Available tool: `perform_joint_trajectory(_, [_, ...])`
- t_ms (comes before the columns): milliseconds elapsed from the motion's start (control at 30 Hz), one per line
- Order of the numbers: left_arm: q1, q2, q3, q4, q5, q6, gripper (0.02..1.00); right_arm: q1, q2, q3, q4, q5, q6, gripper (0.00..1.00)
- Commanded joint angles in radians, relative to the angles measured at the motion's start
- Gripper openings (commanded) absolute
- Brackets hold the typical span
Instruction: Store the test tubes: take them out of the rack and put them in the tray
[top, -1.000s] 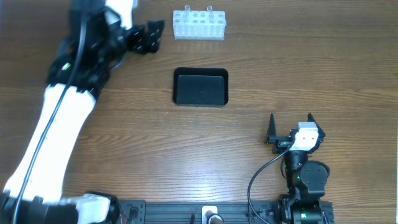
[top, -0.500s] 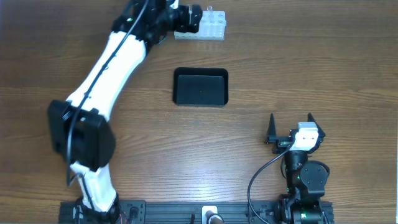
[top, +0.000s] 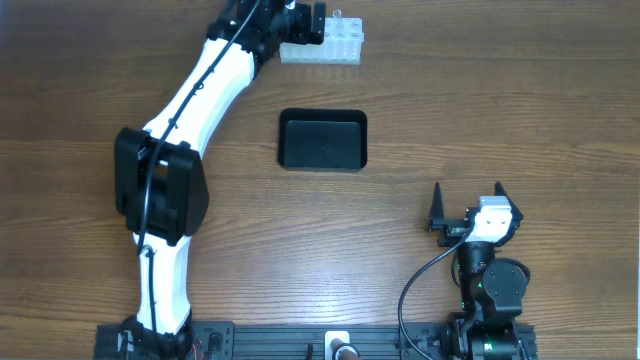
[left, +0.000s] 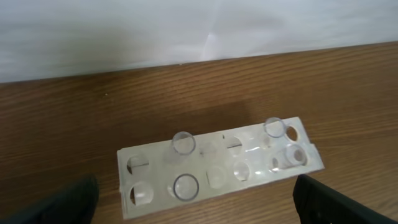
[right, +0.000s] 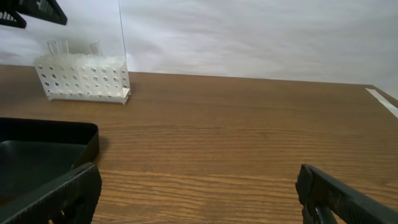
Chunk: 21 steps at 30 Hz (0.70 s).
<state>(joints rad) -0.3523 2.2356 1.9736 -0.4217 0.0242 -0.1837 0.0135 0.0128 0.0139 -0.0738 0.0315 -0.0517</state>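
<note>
1 outstretched left gripper (top: 319, 23) over rack (top: 345, 48)

Table (top: 320, 88) lies bare between rack (top: 340, 46) and tray (top: 323, 140) — left gripper (top: 318, 22) overhangs the rack.

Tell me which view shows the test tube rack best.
The left wrist view: it looks down into the rack from close by, so the tubes standing in it show plainly. The top view has it small, one end hidden by the left gripper. The right wrist view sees it side-on, far off.
</note>
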Motion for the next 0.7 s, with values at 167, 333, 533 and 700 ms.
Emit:
perform_joint_trajectory(167, [0.001,0.056,0.029,0.034,-0.018,-0.012,0.993,-0.007,-0.008,-0.009,0.0,-0.008,0.01,0.991])
perform_joint_trajectory(333, [0.0,0.077,0.029,0.054,-0.018,-0.016,0.993,-0.007,-0.008,-0.009,0.0,-0.008,0.01,0.993])
perform_joint_trajectory(533, [-0.004,0.095,0.029,0.056,-0.015,-0.038,0.974,-0.007,-0.008,-0.009,0.0,-0.008,0.01,0.993])
perform_joint_trajectory(700, [-0.01,0.1,0.029,0.056,-0.015,-0.038,0.915,-0.007,-0.008,-0.009,0.0,-0.008,0.01,0.991])
